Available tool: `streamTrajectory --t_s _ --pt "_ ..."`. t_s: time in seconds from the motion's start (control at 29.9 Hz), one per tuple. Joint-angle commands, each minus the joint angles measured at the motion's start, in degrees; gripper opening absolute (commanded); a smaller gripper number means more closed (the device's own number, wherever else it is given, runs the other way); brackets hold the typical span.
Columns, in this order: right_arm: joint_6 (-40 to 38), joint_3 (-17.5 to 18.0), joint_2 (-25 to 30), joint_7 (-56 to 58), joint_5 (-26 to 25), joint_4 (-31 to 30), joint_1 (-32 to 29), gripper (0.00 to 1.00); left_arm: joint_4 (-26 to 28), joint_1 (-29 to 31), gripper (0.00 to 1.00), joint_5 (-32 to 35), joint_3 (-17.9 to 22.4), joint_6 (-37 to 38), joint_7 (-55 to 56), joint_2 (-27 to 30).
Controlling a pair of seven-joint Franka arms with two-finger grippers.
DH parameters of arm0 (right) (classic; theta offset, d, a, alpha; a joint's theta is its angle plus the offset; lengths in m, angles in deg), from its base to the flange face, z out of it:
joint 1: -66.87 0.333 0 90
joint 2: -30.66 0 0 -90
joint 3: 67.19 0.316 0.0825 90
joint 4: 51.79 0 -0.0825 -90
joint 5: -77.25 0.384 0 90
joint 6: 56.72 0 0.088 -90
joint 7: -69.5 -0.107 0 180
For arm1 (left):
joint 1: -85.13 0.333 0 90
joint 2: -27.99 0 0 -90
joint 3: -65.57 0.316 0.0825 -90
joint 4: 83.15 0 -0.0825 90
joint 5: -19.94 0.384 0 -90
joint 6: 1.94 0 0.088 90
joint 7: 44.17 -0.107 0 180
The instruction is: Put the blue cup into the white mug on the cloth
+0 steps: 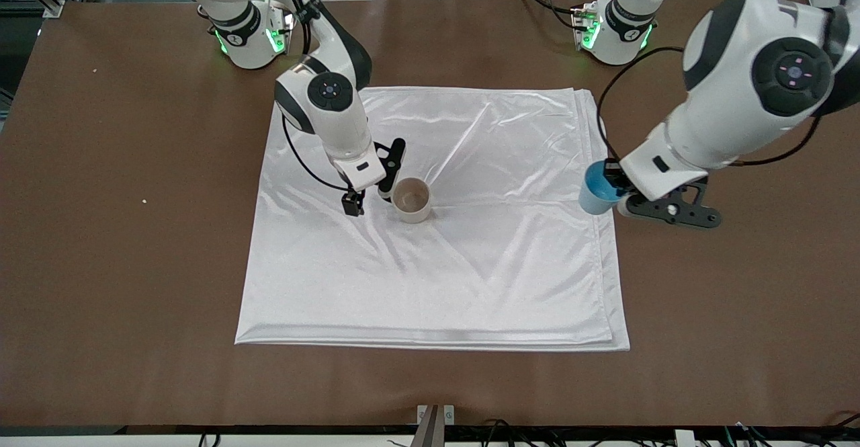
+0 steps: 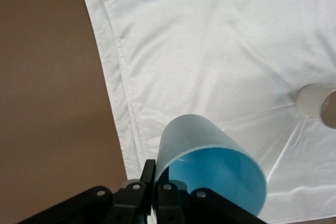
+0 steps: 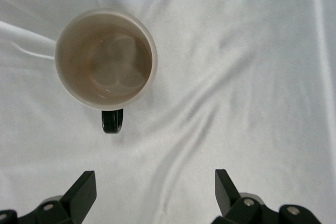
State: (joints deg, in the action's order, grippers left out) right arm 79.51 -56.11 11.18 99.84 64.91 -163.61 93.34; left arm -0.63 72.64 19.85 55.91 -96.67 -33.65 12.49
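The blue cup (image 1: 596, 193) is held in the air, tilted, by my left gripper (image 1: 615, 193), which is shut on its rim, over the cloth's edge at the left arm's end. In the left wrist view, the cup (image 2: 197, 142) sits at the gripper (image 2: 156, 177), one finger inside the rim and one outside. The white mug (image 1: 411, 199) stands upright and empty on the cloth (image 1: 470, 272); it also shows in the left wrist view (image 2: 314, 102). My right gripper (image 1: 371, 195) is open and empty over the cloth, beside the mug. In the right wrist view, the mug (image 3: 105, 59) turns its dark handle (image 3: 112, 120) toward the gripper (image 3: 152, 190).
The wrinkled cloth (image 2: 210, 51) (image 3: 241, 77) covers the middle of the brown table (image 1: 134, 265). Bare tabletop lies around it on all sides. The arm bases stand along the table edge farthest from the front camera.
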Motion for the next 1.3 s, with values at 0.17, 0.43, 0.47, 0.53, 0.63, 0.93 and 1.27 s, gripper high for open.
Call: streamTrajectory --t_s 0.17,0.43,0.47,0.53,0.63,0.93,1.27 --pt "-11.1 0.4 11.8 -4.4 -1.2 0.0 -2.9 1.00 -0.8 -12.6 0.00 -1.2 0.7 -5.2 22.9 -3.6" --pt "-27.2 0.3 12.8 -4.5 -0.4 11.6 -4.1 1.00 -0.8 -17.0 0.00 -1.4 0.6 -10.4 30.0 -7.3" --pt "-28.3 0.3 12.8 -4.5 -0.4 12.7 -4.3 1.00 -0.8 -17.2 0.00 -1.4 0.5 -11.2 31.0 -7.7" --pt "-30.6 0.4 13.0 -4.5 -0.4 14.2 -5.3 1.00 -0.7 -18.2 0.00 -1.4 0.5 -12.7 32.8 -8.5" --pt "-34.3 0.3 13.2 -4.4 -0.4 16.5 -6.7 1.00 -0.7 -19.4 0.00 -1.4 0.5 -13.2 34.8 -10.4" --pt "-42.3 -0.2 13.3 -4.4 -0.2 21.5 -11.6 1.00 -0.7 -23.6 0.00 -1.3 0.6 -19.0 43.3 -15.3" --pt "-45.8 -0.4 13.9 -3.3 2.6 22.5 -16.6 1.00 -0.6 -27.5 0.00 -1.0 0.7 -21.6 43.7 -18.3"
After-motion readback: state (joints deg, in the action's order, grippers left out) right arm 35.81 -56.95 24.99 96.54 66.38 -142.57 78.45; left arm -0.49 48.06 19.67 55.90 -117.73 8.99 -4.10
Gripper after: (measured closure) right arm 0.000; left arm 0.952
